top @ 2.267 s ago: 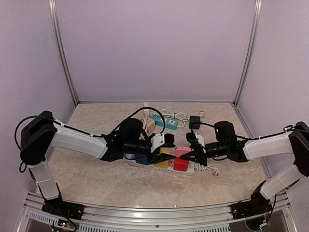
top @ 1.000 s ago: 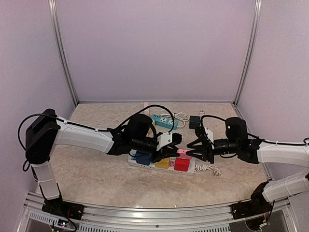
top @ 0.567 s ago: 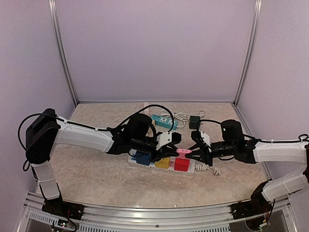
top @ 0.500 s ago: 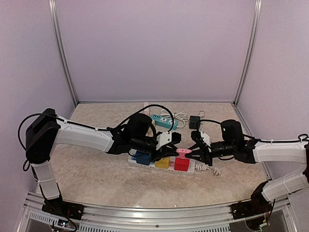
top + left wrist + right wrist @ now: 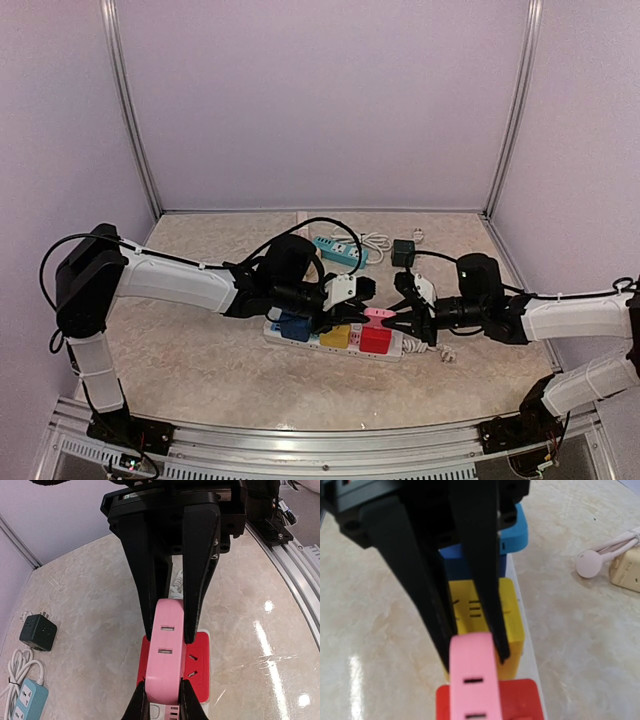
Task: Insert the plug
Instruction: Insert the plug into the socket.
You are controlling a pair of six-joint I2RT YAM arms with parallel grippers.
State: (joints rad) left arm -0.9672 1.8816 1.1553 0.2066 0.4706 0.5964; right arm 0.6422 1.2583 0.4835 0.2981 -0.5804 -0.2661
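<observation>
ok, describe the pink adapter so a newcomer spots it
Mid-table lies a white power strip carrying a blue cube, a yellow cube and a red cube. Over the red cube, the left gripper and right gripper both pinch the pink adapter. It alone is pink, a slim slab, not a cube.

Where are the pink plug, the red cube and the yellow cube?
pink plug [image 5: 165, 655], left wrist view, slotted top face.
red cube [image 5: 200, 645], left wrist view, exposed top face.
yellow cube [image 5: 512, 612], right wrist view, top face.
</observation>
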